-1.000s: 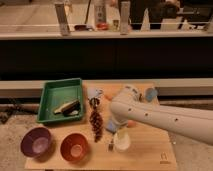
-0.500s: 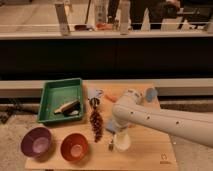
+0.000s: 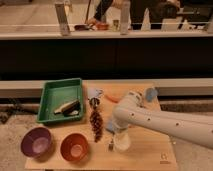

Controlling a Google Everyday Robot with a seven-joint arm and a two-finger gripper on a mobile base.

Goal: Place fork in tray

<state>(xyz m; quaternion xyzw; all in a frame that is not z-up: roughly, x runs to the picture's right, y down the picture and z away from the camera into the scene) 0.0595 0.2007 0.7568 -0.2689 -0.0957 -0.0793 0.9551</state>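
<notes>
The green rectangular tray (image 3: 49, 95) sits at the table's left rear and holds a dark and tan object (image 3: 67, 107). My white arm (image 3: 150, 120) reaches in from the right and bends down over the table's middle front. The gripper (image 3: 118, 140) points down at the wooden tabletop, well to the right of the tray and just right of a brown pine-cone-like object (image 3: 96, 125). A small thin dark piece (image 3: 110, 146) shows at the gripper's lower left; I cannot tell whether it is the fork. No fork shows clearly elsewhere.
A purple bowl (image 3: 36, 141) and an orange bowl (image 3: 75, 146) stand at the front left. A grey-blue item (image 3: 95, 94), an orange item (image 3: 113, 98) and a blue item (image 3: 150, 93) lie near the table's back edge. A dark counter wall stands behind.
The arm's elbow has shifted slightly to the right. The gripper stays low over the same spot at the table's middle front. Nothing else has moved.
</notes>
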